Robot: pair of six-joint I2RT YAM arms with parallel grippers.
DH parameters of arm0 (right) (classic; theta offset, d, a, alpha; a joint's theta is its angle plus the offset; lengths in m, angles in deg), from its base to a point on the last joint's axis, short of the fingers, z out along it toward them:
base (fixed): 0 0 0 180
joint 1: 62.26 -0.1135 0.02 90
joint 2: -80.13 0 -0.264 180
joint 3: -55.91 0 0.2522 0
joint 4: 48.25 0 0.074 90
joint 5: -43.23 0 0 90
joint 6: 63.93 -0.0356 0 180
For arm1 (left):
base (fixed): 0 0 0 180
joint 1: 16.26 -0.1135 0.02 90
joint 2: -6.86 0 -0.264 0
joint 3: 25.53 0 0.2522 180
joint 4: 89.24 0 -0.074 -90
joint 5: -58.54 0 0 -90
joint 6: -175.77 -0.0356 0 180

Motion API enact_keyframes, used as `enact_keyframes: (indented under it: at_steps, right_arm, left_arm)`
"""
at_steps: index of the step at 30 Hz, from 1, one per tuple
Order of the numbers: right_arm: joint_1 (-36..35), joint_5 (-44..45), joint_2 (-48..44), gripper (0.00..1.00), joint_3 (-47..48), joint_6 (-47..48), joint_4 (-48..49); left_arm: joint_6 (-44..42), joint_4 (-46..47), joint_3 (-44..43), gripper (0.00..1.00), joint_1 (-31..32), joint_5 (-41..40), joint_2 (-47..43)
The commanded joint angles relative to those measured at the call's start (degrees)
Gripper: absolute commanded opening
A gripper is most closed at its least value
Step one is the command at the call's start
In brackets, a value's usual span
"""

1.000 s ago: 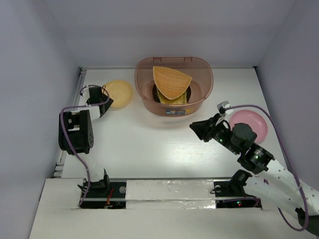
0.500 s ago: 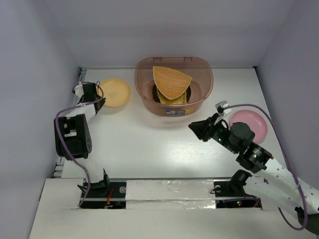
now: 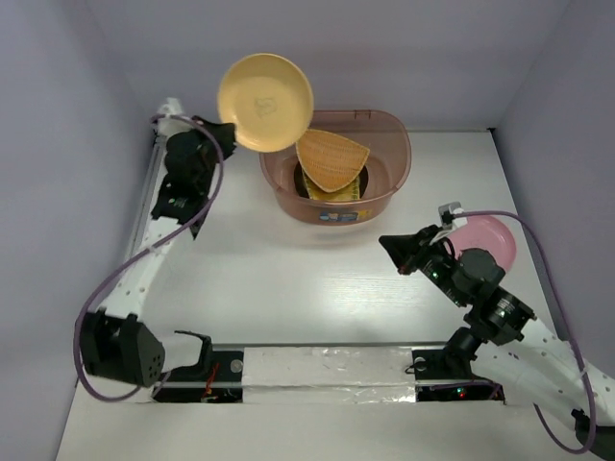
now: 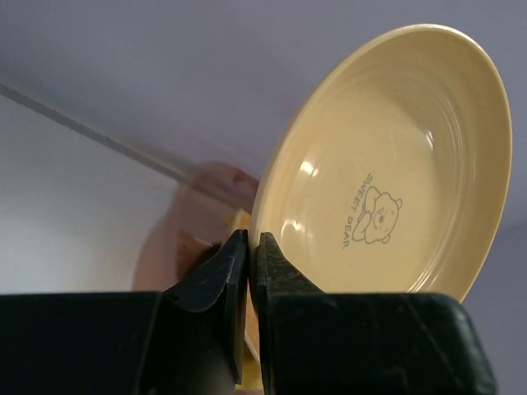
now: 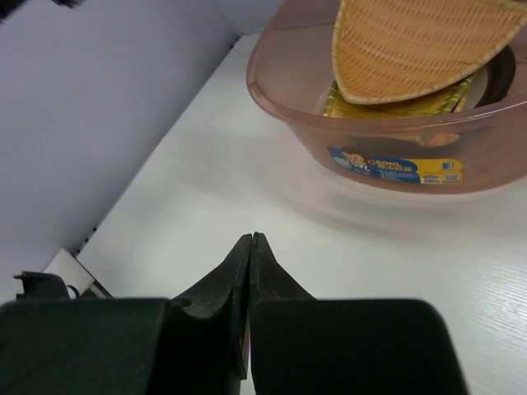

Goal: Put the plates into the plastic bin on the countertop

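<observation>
Now the left gripper [image 4: 247, 251] pinches the rim of the yellow plate [image 4: 387, 181] — tilted, up in the air beside the plastic bin [image 3: 386, 181] (some plates [image 3: 332, 161] lie inside). Next, I think: move it over, let go. The right gripper [image 5: 249, 247] is closed, empty.

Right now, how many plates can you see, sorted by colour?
Yellow: 2, round plate in left gripper, ribbed plate in bin
Orange: 1, fan-shaped plate
Pink: 1, pink plate
Dark-rimmed: 1, mostly hidden dish
Total: 5
</observation>
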Motion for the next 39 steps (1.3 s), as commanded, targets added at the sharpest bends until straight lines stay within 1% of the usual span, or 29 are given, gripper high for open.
enact_keyframes:
  at_steps: [1,5,6,8,9,11,12,13,15,16,19,21,25,26,27,29,31,35,37,39]
  right_arm:
    - [-0.3,5.5,-2.6,0.00,-0.1,-3.1,0.1]
    - [-0.3,7.6,-5.1,0.00,-0.2,-5.3,-2.5]
    - [-0.3,8.8,-6.0,0.00,-0.4,-5.8,-2.8]
    - [-0.3,10.0,-6.9,0.01,-0.9,-6.8,-4.1]
    - [-0.3,12.0,-7.3,0.02,-1.0,-7.3,-4.7]
    - [-0.3,13.9,-8.1,0.04,-1.0,-8.4,-6.5]
    - [-0.3,16.3,-8.2,0.05,-1.0,-8.8,-7.0]
    - [-0.3,17.6,-8.3,0.05,-1.2,-9.2,-7.8]
    - [-0.3,20.8,-7.8,0.06,-1.4,-10.7,-8.6]
    - [-0.3,23.2,-7.0,0.06,-1.6,-11.6,-9.3]
    - [-0.3,25.9,-5.7,0.05,-1.6,-13.2,-10.6]
    - [-0.3,26.1,-4.6,0.05,-1.6,-13.8,-10.8]
    - [-0.3,27.6,-4.7,0.05,-1.0,-14.2,-11.5]
    - [-0.3,27.9,-4.8,0.06,-1.0,-14.2,-11.7]
    - [-0.3,28.2,-4.7,0.08,-0.6,-14.2,-12.0]
    - [-0.3,29.2,-4.4,0.08,-0.3,-14.4,-12.9]
    - [-0.3,29.7,-4.3,0.08,0.1,-14.6,-13.6]
    - [-0.3,29.7,-5.1,0.08,0.3,-14.7,-14.2]
    - [-0.3,29.7,-5.7,0.09,0.4,-14.7,-14.3]
    - [-0.3,29.7,-6.2,0.10,0.6,-14.5,-14.4]
  left_arm:
    - [-3.0,-0.9,-4.8,0.00,7.2,-0.9,7.4]
    - [-4.7,-3.1,-12.3,0.00,11.9,-2.8,16.5]
    - [-5.2,-3.3,-15.3,0.00,12.7,-3.7,20.1]
    - [-6.3,-5.5,-18.4,0.00,14.4,-4.1,23.7]
    - [-6.9,-6.4,-21.7,0.00,15.0,-5.0,27.1]
    - [-8.1,-9.2,-24.8,0.00,15.7,-5.7,30.4]
    - [-9.0,-10.3,-27.8,0.00,16.5,-6.4,33.6]
    - [-9.3,-12.7,-29.2,0.00,17.4,-7.0,35.1]
    - [-10.4,-13.8,-31.8,0.00,18.5,-8.6,38.1]
    - [-10.7,-13.8,-32.3,0.00,19.3,-9.0,38.7]
    - [-11.3,-15.8,-32.9,0.00,19.9,-10.5,40.3]
    - [-11.4,-16.3,-32.7,0.04,19.9,-11.3,41.1]
    - [-11.8,-17.1,-31.1,0.08,19.9,-12.4,41.3]
    - [-12.0,-16.9,-30.8,0.10,19.9,-12.8,41.1]
    - [-12.2,-16.8,-30.2,0.16,19.9,-13.1,40.9]
    - [-12.4,-16.6,-29.9,0.22,19.9,-13.9,40.7]
    - [-12.5,-16.7,-29.7,0.23,19.9,-14.1,40.7]
    - [-12.4,-16.2,-29.3,0.29,19.9,-14.5,40.0]
    - [-12.4,-15.8,-28.9,0.34,19.9,-15.1,38.8]
    - [-12.5,-14.9,-27.8,0.35,19.9,-15.4,37.0]
